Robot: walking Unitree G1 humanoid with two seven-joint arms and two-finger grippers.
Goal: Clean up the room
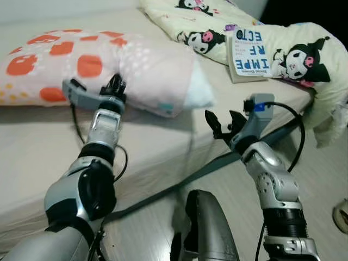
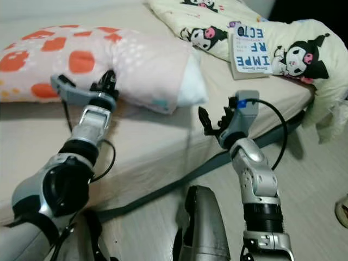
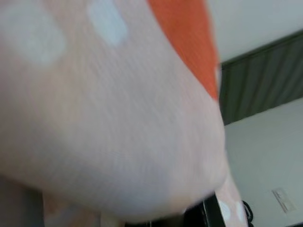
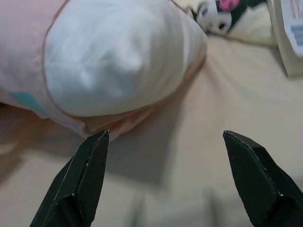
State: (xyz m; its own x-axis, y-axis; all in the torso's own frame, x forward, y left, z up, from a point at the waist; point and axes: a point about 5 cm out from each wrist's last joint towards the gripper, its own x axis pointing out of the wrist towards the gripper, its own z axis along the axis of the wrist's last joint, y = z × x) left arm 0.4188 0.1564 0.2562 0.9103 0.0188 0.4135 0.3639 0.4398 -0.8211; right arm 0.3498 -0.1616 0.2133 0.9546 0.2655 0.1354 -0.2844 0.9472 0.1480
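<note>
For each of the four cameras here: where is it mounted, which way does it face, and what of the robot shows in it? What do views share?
Left eye: head camera, looking down at the bed; both arms, left tool at the pillow, right tool open.
Right eye: its stereo twin, same scene, with book and blanket.
Left wrist: pressed close against pillow fabric, blurred.
Right wrist: looks between its open fingers at the pillow's white end.
Shared: the pillow in all four.

Two black fingers [image 4: 80, 184] spread wide apart over a beige bedsheet [image 4: 208, 113]. Beyond them, open end of a pink pillow [image 4: 118, 52] with white filling bulging out. Cartoon-print blanket [image 4: 227, 19] and a book's edge [image 4: 289, 38] farther off.
</note>
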